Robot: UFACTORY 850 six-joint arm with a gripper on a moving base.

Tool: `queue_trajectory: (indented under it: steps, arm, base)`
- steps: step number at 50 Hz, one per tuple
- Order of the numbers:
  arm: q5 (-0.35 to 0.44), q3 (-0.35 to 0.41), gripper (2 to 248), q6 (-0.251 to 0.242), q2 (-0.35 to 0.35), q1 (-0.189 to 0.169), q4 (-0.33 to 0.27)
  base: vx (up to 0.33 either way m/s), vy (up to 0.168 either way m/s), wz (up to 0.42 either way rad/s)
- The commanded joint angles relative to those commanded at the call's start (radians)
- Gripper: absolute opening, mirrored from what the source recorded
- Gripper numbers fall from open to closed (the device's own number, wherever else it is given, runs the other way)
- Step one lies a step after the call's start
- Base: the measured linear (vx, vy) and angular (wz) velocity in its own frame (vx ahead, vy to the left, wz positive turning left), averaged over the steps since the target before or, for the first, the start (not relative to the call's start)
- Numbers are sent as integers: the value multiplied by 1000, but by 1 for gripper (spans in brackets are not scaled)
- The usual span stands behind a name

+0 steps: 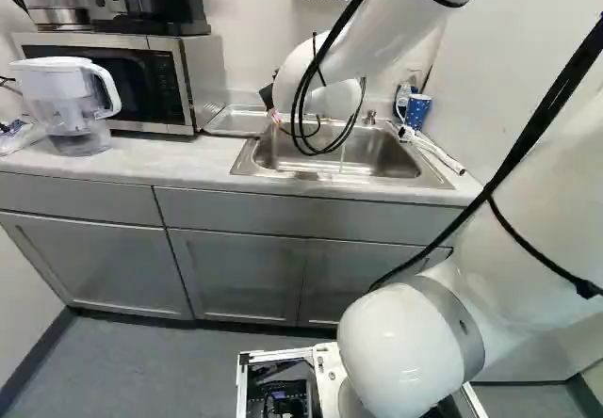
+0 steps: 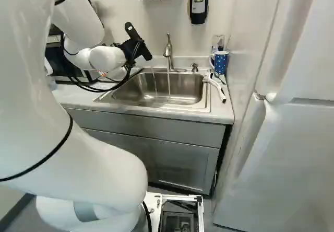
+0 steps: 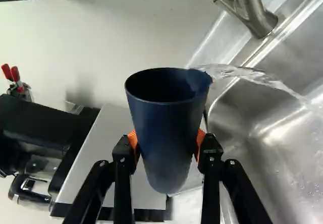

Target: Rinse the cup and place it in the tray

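At the back of the sink in the right base view is my gripper (image 2: 136, 44), its fingers not distinct there. In the wrist view the gripper (image 3: 166, 142) is shut on a dark blue cup (image 3: 169, 128), an orange pad on either side. The cup's mouth faces the camera, and water streams off its rim towards the sink (image 3: 252, 148). The faucet (image 2: 168, 51) runs into the sink beside it, with a second thin stream to its left. A metal tray (image 1: 237, 121) lies left of the sink in the left base view.
A dotted blue mug (image 2: 221, 62) and a white-headed brush (image 2: 218, 88) stand and lie right of the sink. Further left on the counter are a microwave (image 1: 141, 79) and a water pitcher (image 1: 71, 103). A wall and a white fridge-like door (image 2: 282, 153) close off the right side.
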Motion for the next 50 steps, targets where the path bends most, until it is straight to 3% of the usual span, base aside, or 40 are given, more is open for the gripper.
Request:
queue_trajectory:
  steps: [50]
  arm:
    - [0, 0, 124, 526, 0, 0, 0]
  base:
    - [0, 0, 0]
